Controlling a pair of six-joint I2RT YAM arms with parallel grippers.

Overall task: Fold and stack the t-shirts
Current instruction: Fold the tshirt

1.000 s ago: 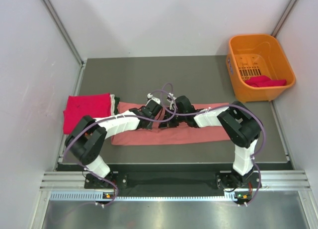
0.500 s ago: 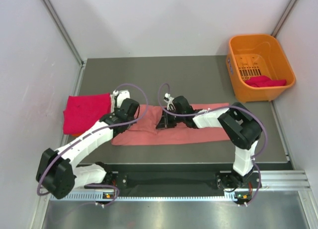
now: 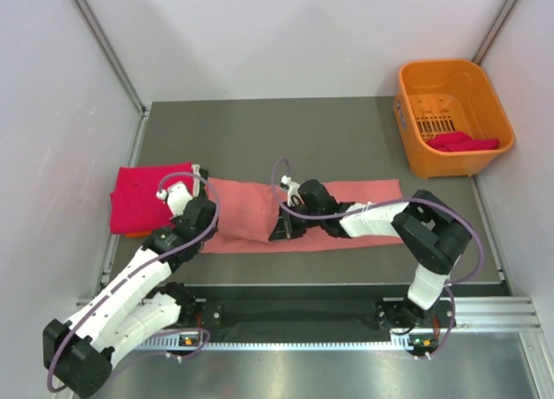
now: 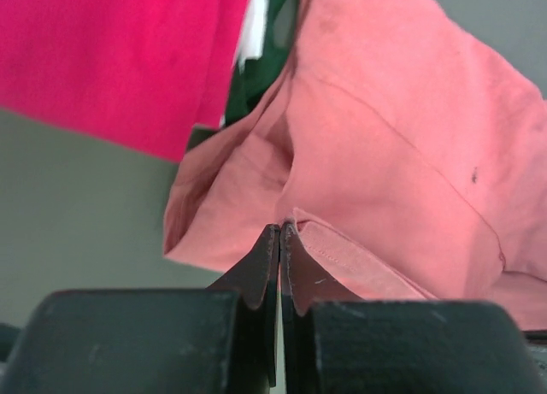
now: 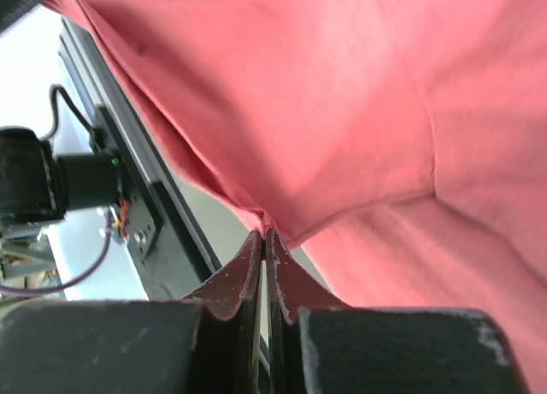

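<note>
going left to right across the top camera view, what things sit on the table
magenta-red shirt → salmon-pink shirt → orange basket

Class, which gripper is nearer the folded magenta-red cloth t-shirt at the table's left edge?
Left. The left gripper pinches the end of the salmon-pink cloth t-shirt just beside the magenta-red t-shirt; the right gripper pinches that shirt's near edge, farther right.

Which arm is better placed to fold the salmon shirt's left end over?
Likely left: the left gripper pinches the salmon-pink shirt at that end, beside the magenta shirt; the right gripper pinches it at mid-length.
</note>
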